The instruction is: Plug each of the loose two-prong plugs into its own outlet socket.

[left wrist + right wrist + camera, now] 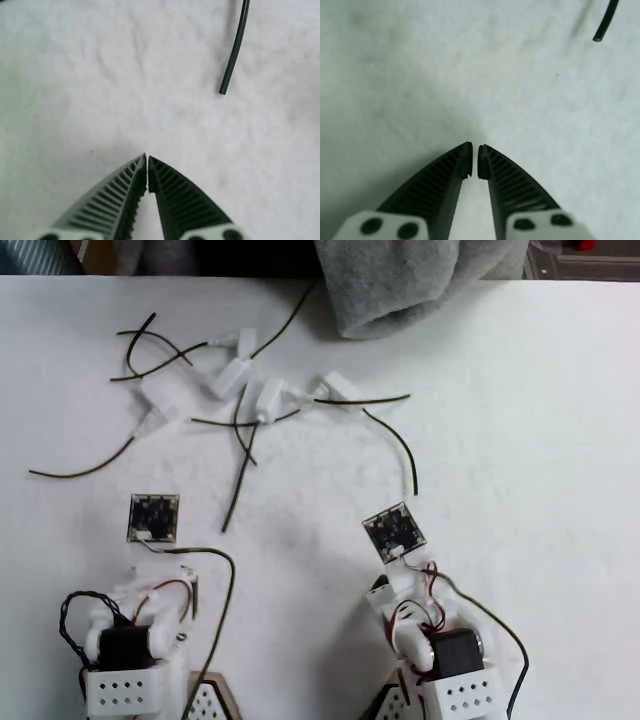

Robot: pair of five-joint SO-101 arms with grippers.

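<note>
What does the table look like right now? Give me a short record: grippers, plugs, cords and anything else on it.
left gripper: shut, holding nothing, over bare table
right gripper: shut, holding nothing, over bare table
plugs: white pieces in a loose tangle, far middle of the table, away from both arms
cords: dark, thin, trailing out from the tangle; one loose end lies ahead of each gripper
sockets: cannot tell them from the plugs in the tangle
cloth: gray, bunched at the far edge
progress: nothing picked up
</note>
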